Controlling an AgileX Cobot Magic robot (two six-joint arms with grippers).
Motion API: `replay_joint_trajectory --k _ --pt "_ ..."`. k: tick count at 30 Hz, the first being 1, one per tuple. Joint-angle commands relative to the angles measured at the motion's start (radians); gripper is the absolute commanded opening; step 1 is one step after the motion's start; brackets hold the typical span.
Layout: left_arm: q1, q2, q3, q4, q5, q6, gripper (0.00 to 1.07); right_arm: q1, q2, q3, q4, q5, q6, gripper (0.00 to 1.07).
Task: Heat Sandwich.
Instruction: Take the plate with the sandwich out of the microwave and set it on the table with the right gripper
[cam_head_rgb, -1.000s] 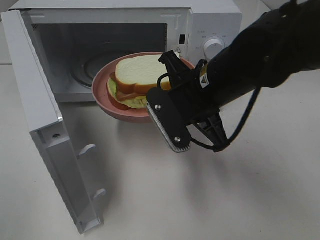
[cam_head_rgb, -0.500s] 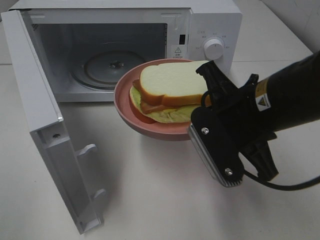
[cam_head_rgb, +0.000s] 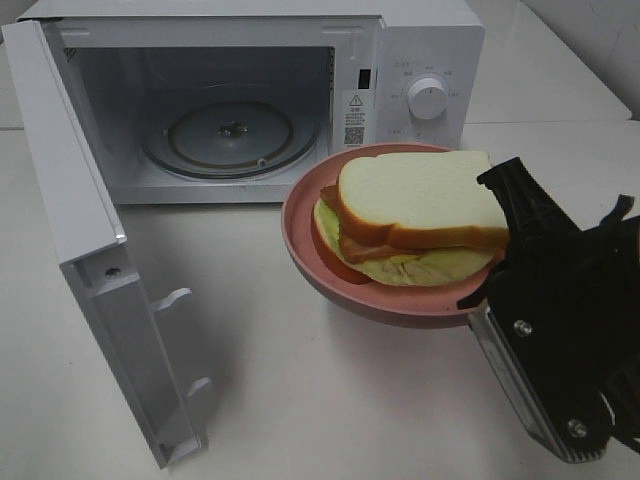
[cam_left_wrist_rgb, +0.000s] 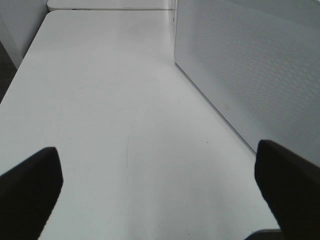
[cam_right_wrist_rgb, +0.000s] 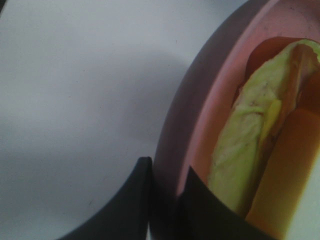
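The sandwich (cam_head_rgb: 420, 205), white bread with an orange crust and green filling, lies on a round pink plate (cam_head_rgb: 330, 275). My right gripper (cam_head_rgb: 490, 285) is shut on the plate's near right rim and holds it above the table, in front of the microwave's control panel. The right wrist view shows the rim of the plate (cam_right_wrist_rgb: 210, 100) pinched by my right gripper (cam_right_wrist_rgb: 167, 190), with the sandwich's (cam_right_wrist_rgb: 250, 145) filling beside it. My left gripper (cam_left_wrist_rgb: 160, 190) is open over bare table, holding nothing, and does not appear in the exterior view.
The white microwave (cam_head_rgb: 425, 40) stands at the back with its door (cam_head_rgb: 70, 230) swung wide open to the left. Its glass turntable (cam_head_rgb: 230, 135) is bare. A perforated white panel (cam_left_wrist_rgb: 250, 65) rises beside the left gripper.
My right gripper has carried the plate and sandwich away from the microwave's opening, rightward and toward the table's front. The left gripper has stayed open.
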Motion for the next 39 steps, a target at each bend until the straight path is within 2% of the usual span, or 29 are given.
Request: replay_joint_trajectory --k 1,10,14,17,19,39 --pt "0.002 -0.008 0.001 -0.002 -0.010 -0.001 1.00 -0.001 -0.058 0.017 -0.006 0.014 0.017 0.00" --pt "0.002 -0.008 0.001 -0.002 -0.010 -0.001 1.00 -0.001 -0.116 0.030 -0.081 0.115 0.113 0.00" --pt "0.002 -0.008 0.001 -0.002 -0.010 -0.001 1.00 -0.001 -0.115 0.030 -0.206 0.155 0.318 0.00" --pt "0.002 -0.008 0.001 -0.002 -0.010 -0.001 1.00 -0.001 -0.115 0.030 -0.244 0.161 0.399 0.00" --pt "0.002 -0.008 0.001 -0.002 -0.010 -0.001 1.00 -0.001 -0.115 0.030 -0.300 0.187 0.535 0.00" --pt "0.002 -0.008 0.001 -0.002 -0.010 -0.001 1.00 -0.003 -0.105 0.029 -0.566 0.415 1.145 0.01"
